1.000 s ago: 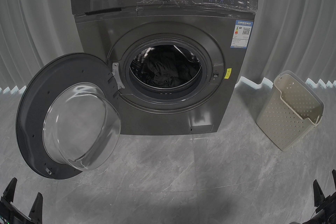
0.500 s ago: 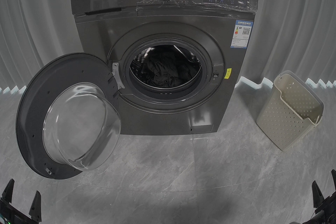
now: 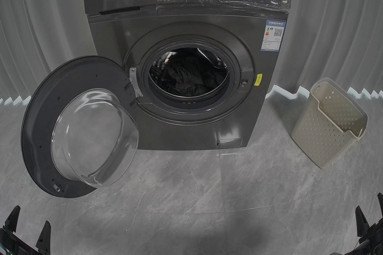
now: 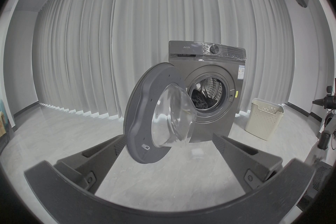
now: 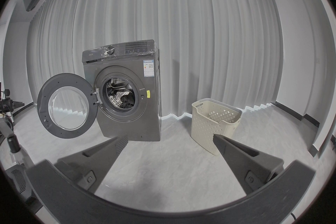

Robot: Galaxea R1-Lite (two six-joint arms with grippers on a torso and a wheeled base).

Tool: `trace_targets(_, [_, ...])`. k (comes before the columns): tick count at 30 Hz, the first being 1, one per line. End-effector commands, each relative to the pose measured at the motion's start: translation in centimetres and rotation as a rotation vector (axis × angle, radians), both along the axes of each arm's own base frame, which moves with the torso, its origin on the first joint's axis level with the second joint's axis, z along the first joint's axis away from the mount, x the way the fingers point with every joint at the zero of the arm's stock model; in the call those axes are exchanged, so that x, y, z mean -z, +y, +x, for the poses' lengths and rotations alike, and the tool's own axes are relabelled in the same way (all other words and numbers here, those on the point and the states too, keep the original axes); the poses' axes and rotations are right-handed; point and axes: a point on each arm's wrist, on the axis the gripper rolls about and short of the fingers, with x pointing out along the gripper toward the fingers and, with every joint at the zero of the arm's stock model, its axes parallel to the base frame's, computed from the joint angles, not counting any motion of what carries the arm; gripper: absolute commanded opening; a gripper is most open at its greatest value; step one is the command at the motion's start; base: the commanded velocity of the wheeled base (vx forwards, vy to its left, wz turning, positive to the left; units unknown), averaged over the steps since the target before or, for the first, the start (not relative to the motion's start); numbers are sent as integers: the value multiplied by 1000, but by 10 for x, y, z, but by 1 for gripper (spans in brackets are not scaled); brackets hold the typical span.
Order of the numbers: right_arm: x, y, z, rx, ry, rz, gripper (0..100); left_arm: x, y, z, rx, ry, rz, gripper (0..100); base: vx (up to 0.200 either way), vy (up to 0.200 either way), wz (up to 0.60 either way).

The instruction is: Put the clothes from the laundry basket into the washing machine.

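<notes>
Lying in the washer [image 3: 115, 34] were dark clothes [image 3: 186, 77].
Left gripper [image 4: 168, 138] and right gripper [image 5: 169, 137] gaped wide, holding nothing; basket [image 3: 319, 136] stood beside washer.

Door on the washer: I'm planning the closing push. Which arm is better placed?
Probably left: the door hangs open on the robot's left, nearer the left gripper; the right gripper is by the basket.
</notes>
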Motion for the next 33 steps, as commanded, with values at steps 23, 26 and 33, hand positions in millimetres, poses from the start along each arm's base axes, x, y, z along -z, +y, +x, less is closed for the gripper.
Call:
trace_targets(23, [4, 0, 0, 0, 1, -2, 100, 5, 0, 0, -3, 6, -8, 100, 0, 139, 0])
trace_targets(26, [4, 0, 0, 0, 1, -1, 100, 5, 0, 0, -2, 6, -8, 100, 0, 0, 0])
trace_targets(33, [4, 0, 0, 0, 1, -1, 100, 5, 0, 0, -2, 6, -8, 100, 0, 143, 0])
